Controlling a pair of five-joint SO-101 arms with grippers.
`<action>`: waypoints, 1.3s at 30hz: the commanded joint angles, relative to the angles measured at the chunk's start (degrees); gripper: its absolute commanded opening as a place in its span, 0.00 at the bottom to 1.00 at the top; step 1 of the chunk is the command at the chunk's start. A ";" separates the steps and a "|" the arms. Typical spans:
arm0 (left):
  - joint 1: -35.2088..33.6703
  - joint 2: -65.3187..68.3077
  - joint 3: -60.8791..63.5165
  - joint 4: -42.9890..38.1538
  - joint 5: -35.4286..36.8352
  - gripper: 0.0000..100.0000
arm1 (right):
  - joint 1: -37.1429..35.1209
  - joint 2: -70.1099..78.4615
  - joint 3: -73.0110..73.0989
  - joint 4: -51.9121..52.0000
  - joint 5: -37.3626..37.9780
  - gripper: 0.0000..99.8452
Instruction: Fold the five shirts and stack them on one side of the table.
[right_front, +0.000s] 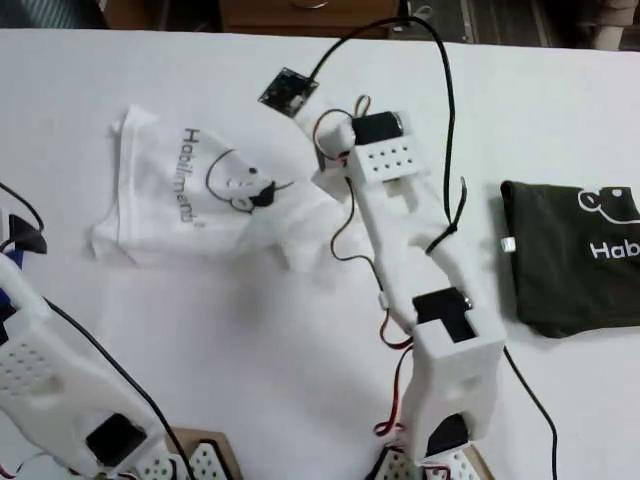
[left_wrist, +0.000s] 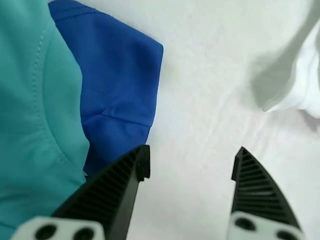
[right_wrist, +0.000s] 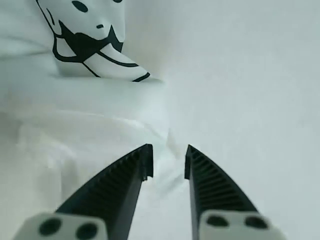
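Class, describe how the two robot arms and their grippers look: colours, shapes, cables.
The right arm and left arm are blocky white plastic with black motors and panels of small round holes. Black and red cables trail along the right arm. The left gripper and right gripper have black, ribbed, pointed fingers on white bases.

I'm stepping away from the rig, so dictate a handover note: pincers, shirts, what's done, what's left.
Left pincer: open, empty, over bare table beside the blue shirt, which the teal shirt overlaps.
Right pincer: slightly open at the edge of the white shirt.
Done: black shirt lies folded at one table side.
To do: white shirt is rumpled; gather all into one stack.
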 joint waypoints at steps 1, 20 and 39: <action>2.46 -0.26 -1.80 1.49 -0.09 0.29 | 0.92 0.22 -2.81 -0.48 -0.26 0.20; 3.87 -0.26 -1.98 2.02 -0.35 0.29 | 0.48 -21.93 32.70 11.38 19.34 0.22; 4.13 -0.18 -1.89 2.02 -0.35 0.29 | -0.75 -11.65 37.71 6.11 30.07 0.21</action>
